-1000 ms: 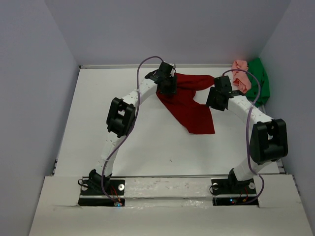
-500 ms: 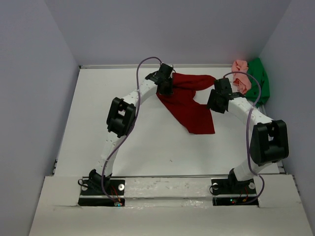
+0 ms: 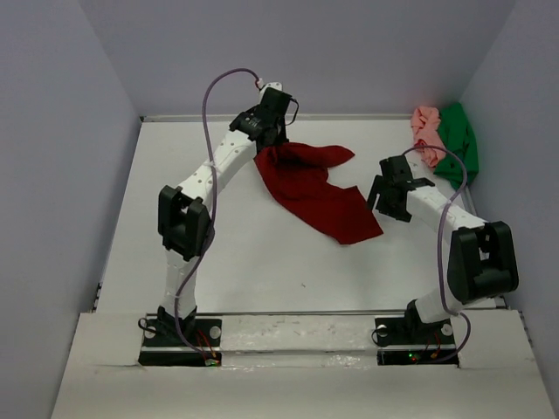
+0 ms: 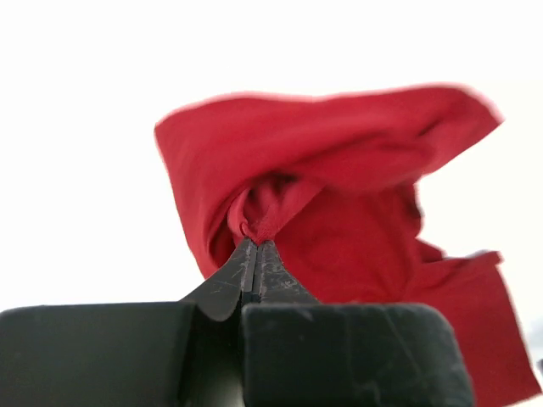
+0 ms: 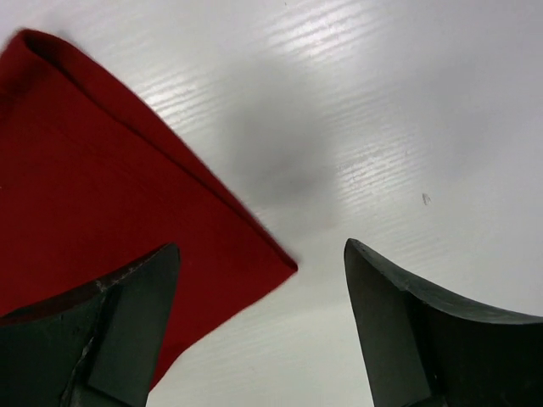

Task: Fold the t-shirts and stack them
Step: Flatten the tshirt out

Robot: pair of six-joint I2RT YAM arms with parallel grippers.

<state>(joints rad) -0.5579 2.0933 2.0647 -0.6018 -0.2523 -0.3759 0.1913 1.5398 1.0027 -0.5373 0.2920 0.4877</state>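
Once the left gripper [image 4: 254, 248] had pinched shut on a bunched fold of the dark red t-shirt [image 3: 310, 188], that arm had swung up and toward the back-left of the table [image 3: 262, 262], dragging the garment's far edge with it. A second earlier the left gripper had been at that far edge, the right one at the shirt's right-hand side. Now the right gripper [image 5: 261, 250] stood with its jaws spread wide, holding nothing, shifted toward the near side, with a free corner of the red shirt lying flat just beneath it. The shirt trailed from the left pinch down to the table centre, rumpled and not spread out. The pale pink t-shirt [image 3: 426, 131] and the bright green t-shirt [image 3: 458, 144] sat heaped in the far right corner, untouched. Judgement: the spreading was being redone with both hands, and no folding had begun.
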